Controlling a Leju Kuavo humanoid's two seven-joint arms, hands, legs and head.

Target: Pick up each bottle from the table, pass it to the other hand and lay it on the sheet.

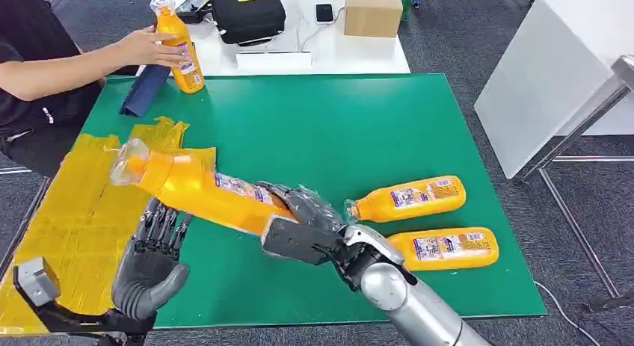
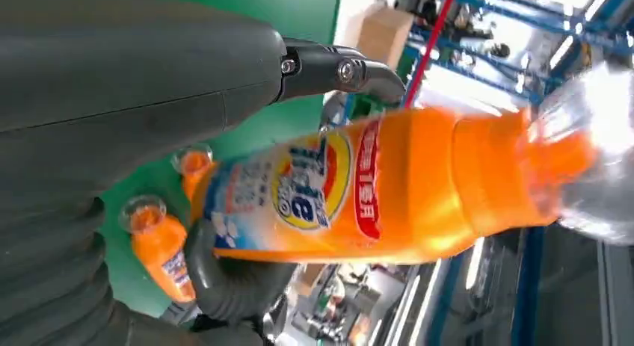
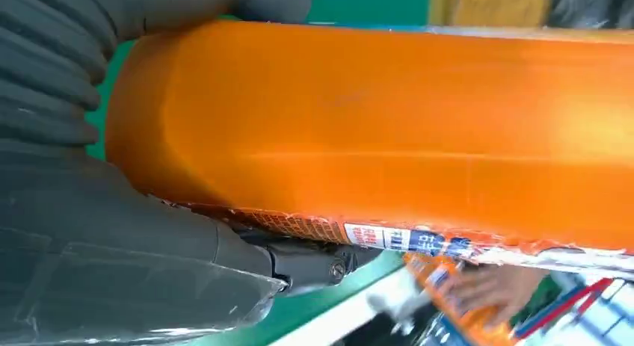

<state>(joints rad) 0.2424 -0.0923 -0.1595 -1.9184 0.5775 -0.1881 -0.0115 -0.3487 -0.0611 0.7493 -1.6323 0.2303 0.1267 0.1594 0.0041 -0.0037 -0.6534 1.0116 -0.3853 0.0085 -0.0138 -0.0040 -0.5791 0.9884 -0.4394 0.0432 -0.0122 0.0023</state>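
My right hand grips an orange bottle by its base and holds it tilted above the green mat, its clear cap toward the yellow sheet. Seen from the right wrist, that bottle lies against my right hand. My left hand is under the bottle's middle, fingers spread and pointing up, holding nothing. From the left wrist, the bottle crosses just past the left hand. Two more orange bottles lie on the mat to the right.
At the far left a person's hand holds another orange bottle upright at the mat's back edge, beside a dark blue cloth. A black bag and a cardboard box sit on the white table behind.
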